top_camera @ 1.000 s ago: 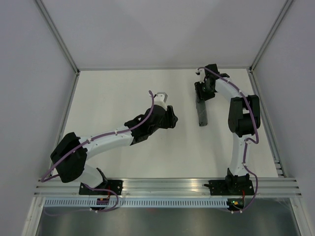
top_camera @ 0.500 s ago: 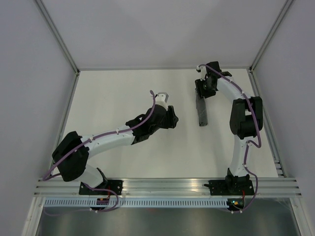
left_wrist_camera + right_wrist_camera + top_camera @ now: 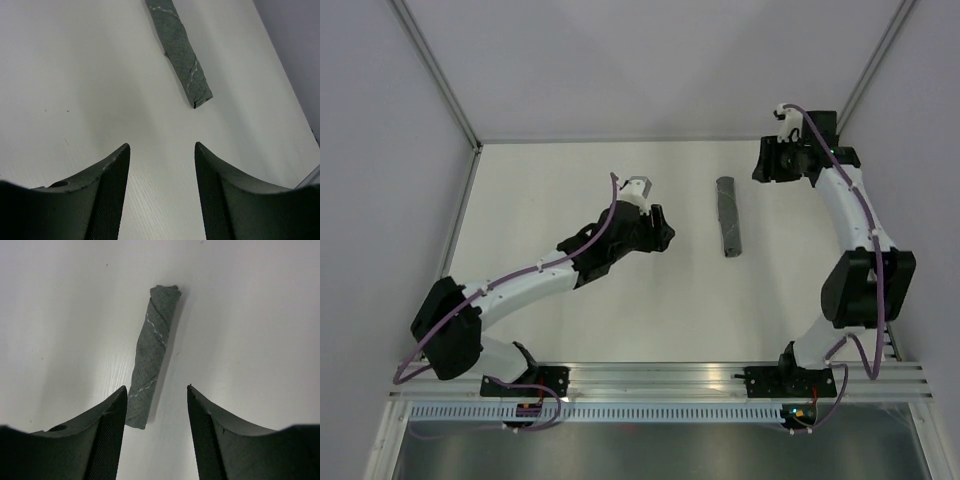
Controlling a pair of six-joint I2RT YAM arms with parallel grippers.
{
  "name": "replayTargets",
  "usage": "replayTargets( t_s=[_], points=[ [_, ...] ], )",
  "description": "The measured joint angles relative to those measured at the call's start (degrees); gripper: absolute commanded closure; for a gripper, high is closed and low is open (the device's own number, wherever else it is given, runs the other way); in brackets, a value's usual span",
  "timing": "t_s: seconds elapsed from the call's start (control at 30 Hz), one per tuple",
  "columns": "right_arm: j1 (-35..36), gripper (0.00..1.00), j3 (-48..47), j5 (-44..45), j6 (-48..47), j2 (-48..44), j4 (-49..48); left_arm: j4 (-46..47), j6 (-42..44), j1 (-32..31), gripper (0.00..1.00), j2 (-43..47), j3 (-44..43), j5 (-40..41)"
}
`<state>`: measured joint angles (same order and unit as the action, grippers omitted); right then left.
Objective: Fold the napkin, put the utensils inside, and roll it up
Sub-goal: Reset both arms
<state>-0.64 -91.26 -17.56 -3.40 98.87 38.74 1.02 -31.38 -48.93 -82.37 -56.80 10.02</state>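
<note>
Napkin [image 3: 728, 216], just one, lies rolled on the table [image 3: 570, 330], while two claws, left gripper [image 3: 161, 150] and right gripper [image 3: 157, 387], gape empty.

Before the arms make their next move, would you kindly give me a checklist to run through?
1. The dark grey cloth napkin is rolled into a tight tube lying flat: ok.
2. The utensils are inside the roll: cannot tell, none show.
3. The left tool is open and holds nothing: ok.
4. The right tool is open and holds nothing: ok.
5. Both tools are apart from the napkin: ok.
</note>
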Motion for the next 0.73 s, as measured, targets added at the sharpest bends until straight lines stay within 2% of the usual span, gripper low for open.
replayTargets(
  t_s=[0.17, 0.3, 0.5, 0.7, 0.73],
  points=[
    [-10.36, 0.41, 5.09, -4.76, 0.15, -14.27, -2.16, -2.51, 2.54, 3.61, 0.39, 8.48, 1.51, -2.69],
    [-17.07, 0.40, 12.92, -6.49, -0.61, -23.76, -3.30, -5.40, 4.52, 5.88, 0.38, 13.99, 2.93, -3.89],
    [-19.15, 0.40, 21.75, -7.23, -2.21, -30.38, -3.54, -9.14, 6.19, 7.52, 0.37, 18.82, 3.96, -4.61],
    [-19.41, 0.40, 23.41, -8.41, -2.86, -31.47, -3.65, -10.95, 6.99, 7.82, 0.37, 20.20, 3.96, -4.72],
    [-19.47, 0.38, 23.41, -8.57, -2.86, -31.50, -3.65, -11.21, 7.04, 7.85, 0.37, 20.20, 3.96, -4.76]
  ],
)
